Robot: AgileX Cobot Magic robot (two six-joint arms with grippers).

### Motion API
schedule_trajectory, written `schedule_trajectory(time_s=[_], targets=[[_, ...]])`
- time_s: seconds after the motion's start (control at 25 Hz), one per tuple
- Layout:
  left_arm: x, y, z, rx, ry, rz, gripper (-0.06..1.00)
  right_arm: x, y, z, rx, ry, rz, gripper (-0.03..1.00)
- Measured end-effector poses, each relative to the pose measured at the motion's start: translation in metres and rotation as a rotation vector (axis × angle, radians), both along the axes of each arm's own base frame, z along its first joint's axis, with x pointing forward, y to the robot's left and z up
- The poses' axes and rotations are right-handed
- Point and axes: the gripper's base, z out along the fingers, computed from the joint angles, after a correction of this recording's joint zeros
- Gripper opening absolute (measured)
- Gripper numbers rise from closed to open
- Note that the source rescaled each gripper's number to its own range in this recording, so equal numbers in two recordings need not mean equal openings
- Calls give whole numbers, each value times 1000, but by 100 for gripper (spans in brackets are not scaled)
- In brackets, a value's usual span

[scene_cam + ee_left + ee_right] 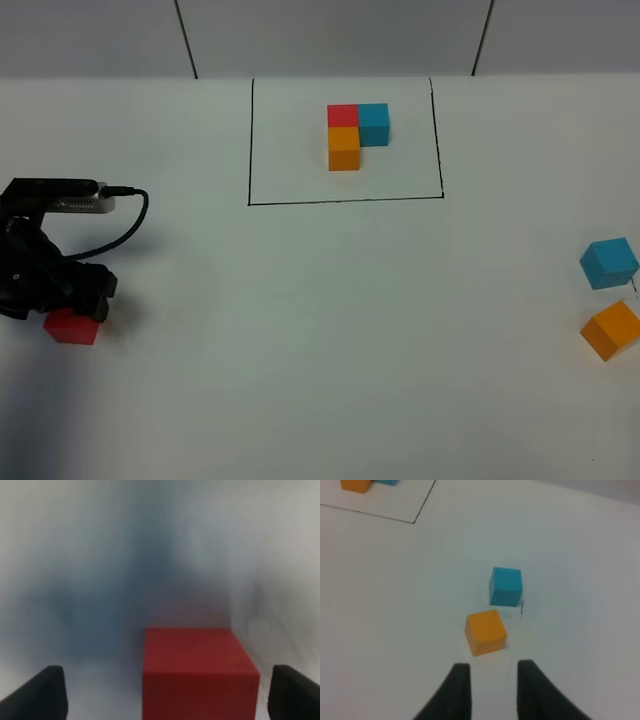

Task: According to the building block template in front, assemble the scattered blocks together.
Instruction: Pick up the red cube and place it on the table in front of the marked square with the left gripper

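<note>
The building block template (356, 131) is an L of red, blue and orange cubes inside a thin black rectangle at the far middle. Its corner shows in the right wrist view (356, 485). The scattered red cube (72, 327) lies at the left. My left gripper (72, 312) is low over it. In the left wrist view its open fingers (40, 695) stand wide on either side of the red cube (197, 672) without touching it. The sky-blue cube (609, 263) and the orange cube (611, 330) lie at the right edge. My right gripper (492, 690) is open and empty, just short of the orange cube (486, 631), with the sky-blue cube (506, 586) beyond.
The white table (330, 330) reaches a grey back wall (330, 35). The black frame line (345, 200) marks the template's area. A cable (135, 215) loops from the left arm.
</note>
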Motion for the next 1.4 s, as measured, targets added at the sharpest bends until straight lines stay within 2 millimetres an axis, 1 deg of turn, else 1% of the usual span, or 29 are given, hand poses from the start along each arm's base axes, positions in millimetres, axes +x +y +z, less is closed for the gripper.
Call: schedule_trajectory(time_s=[0.2,0.32,0.4,0.44,0.48,0.52,0.6,0.64,0.72,0.8,0.88,0.92,1.04,1.12,1.16,1.24,1.32,1.4], targets=[[1,0,-14,1,43,0,78,0,0,0,0,0,0,0],[2,0,-16,1,38,0,78,0,0,0,0,0,0,0],[2,0,-16,1,30,0,73,0,0,0,0,0,0,0],[3,0,-16,1,27,0,69,0,0,0,0,0,0,0],[3,0,-16,1,23,0,61,0,0,0,0,0,0,0],[4,0,-16,1,18,0,50,0,0,0,0,0,0,0],[5,0,-16,0,0,0,21,0,0,0,0,0,0,0],[6,0,-16,0,-8,0,0,0,0,0,0,0,0,0],[11,0,-13,0,-22,-6,0,0,0,0,0,0,0,0],[20,-6,-5,7,-50,-62,0,0,0,0,0,0,0,0],[32,-21,10,15,-99,-180,0,0,0,0,0,0,0,0],[37,-32,17,21,-120,-268,0,0,0,0,0,0,0,0],[49,-74,41,30,-172,-567,0,0,0,0,0,0,0,0],[48,-105,52,24,-176,-790,0,0,0,0,0,0,0,0],[48,-118,55,16,-177,-874,0,0,0,0,0,0,0,0],[46,-146,58,10,-174,-1051,0,0,0,0,0,0,0,0],[45,-168,58,8,-169,-1157,0,0,0,0,0,0,0,0],[45,-187,53,10,-159,-1226,0,0,0,0,0,0,0,0]])
